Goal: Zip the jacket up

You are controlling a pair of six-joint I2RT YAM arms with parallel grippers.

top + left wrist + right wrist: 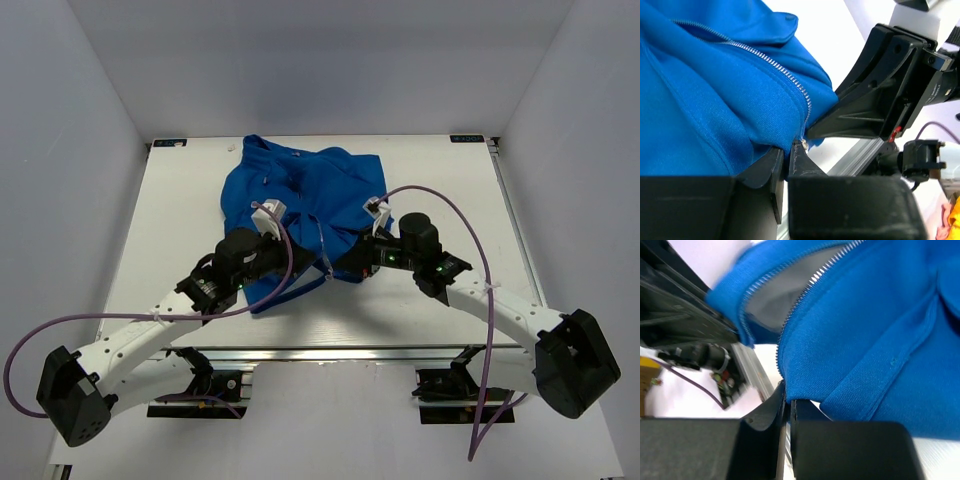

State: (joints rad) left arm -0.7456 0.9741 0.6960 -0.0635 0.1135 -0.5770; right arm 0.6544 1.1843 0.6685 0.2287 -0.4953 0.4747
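Where the overhead view starts at its lower left, we see the left arm (150,335) reach up and to the right toward the jacket (300,190). The jacket lies bunched on the white table (170,230) in the upper middle of the frame, its lower edge turned toward the arms. The left gripper (296,262) sits at that lower edge, just left of the zipper (323,250).

In the left wrist view its jaws stand at bottom centre with only a thin slit between them. The blue hem (771,134) is pinched there, right where one row of zipper teeth runs down to its end. A small pale bit shows at the slit; it may be the foot of the zipper, but we cannot make it out.

Further right in the overhead view, the right gripper (352,268) meets the same edge from the other side, just beside the left one, with the right arm (500,305) trailing to the lower right. In the right wrist view its jaws are likewise pressed almost together at bottom centre, clamped on the ribbed hem beside a row of teeth. Above them the two rows stand apart, with grey-white lining (775,297) showing between.
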